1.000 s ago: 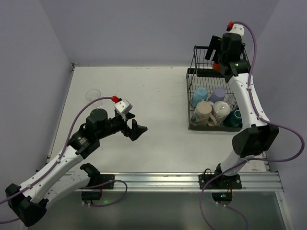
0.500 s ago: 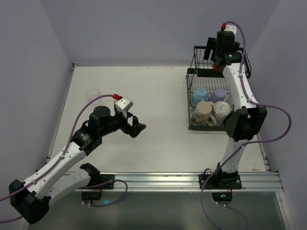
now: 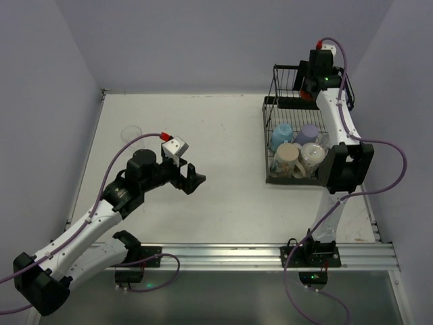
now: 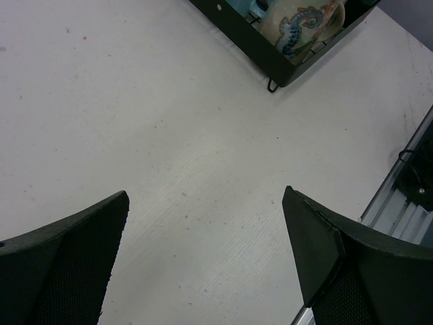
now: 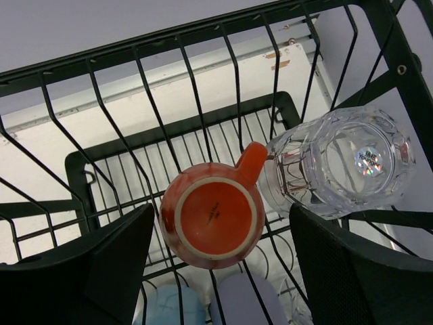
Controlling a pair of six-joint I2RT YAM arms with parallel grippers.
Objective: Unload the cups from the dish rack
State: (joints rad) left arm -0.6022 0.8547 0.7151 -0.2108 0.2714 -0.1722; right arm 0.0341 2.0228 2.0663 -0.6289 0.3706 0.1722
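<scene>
- The rack (image 3: 292,139) stands on the table (image 3: 203,122), at its far right corner.
- The right gripper (image 5: 220,264) hangs above the rack's raised basket, jaws spread wide and holding nothing.
- Directly below it an orange mug (image 5: 213,217) sits base-up in that basket.
- The mug's handle points at a clear glass (image 5: 338,162) just beside it, also base-up, and appears to touch it.
- In the rack's lower tray a blue cup (image 3: 281,133) and a lavender cup (image 3: 309,133) lie side by side.
- Nearer the rack's front edge are a beige mug (image 3: 287,161) with a seahorse print and a white cup (image 3: 312,157).
- The left gripper (image 4: 206,203) hovers over bare table well left of the rack, jaws spread and empty.
- A lone glass (image 3: 131,133) stands on the table far left of the rack.
</scene>
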